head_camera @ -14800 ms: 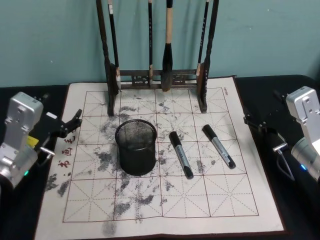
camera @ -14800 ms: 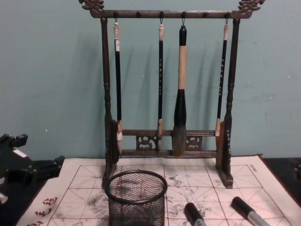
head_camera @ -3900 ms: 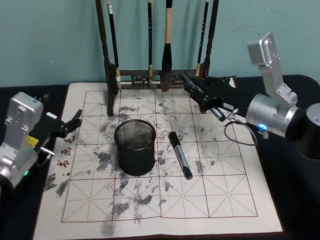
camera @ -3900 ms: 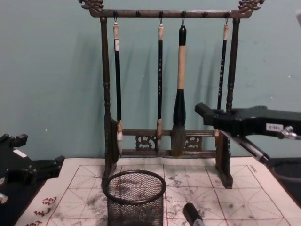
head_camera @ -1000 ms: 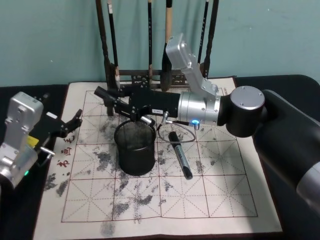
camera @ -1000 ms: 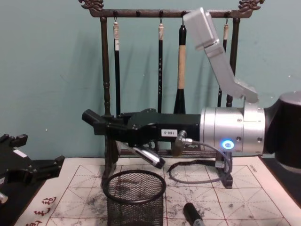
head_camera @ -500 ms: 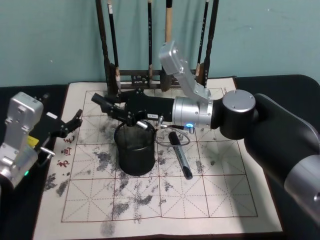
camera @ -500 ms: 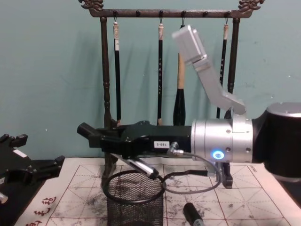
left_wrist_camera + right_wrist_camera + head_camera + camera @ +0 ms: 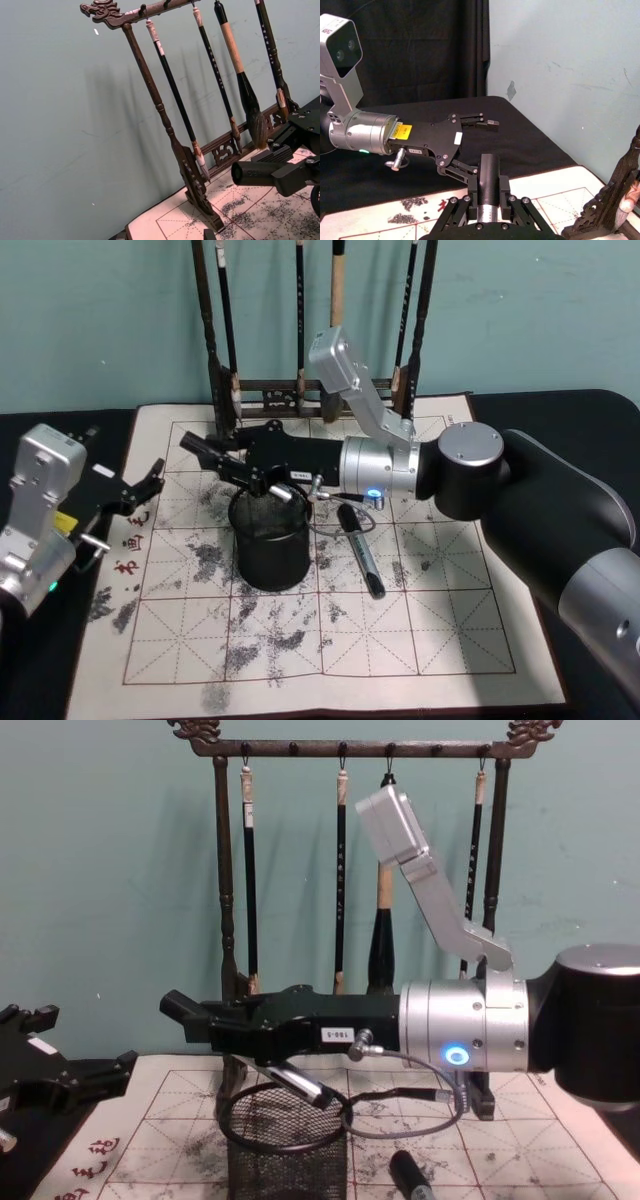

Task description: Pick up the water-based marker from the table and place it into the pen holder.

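The water-based marker (image 9: 300,1082) is clamped tilted in the right gripper (image 9: 225,1020), its lower end over the pen holder (image 9: 285,1160), perhaps already inside the rim. Picking is done; lowering and release are left. The left gripper (image 9: 152,487) is parked beside the mat (image 9: 450,640), jaws apart.

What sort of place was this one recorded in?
Probably a calligraphy desk staged for robot trials: a wooden brush rack hung with brushes, an ink-smudged gridded practice mat, and a mesh pen holder on it.
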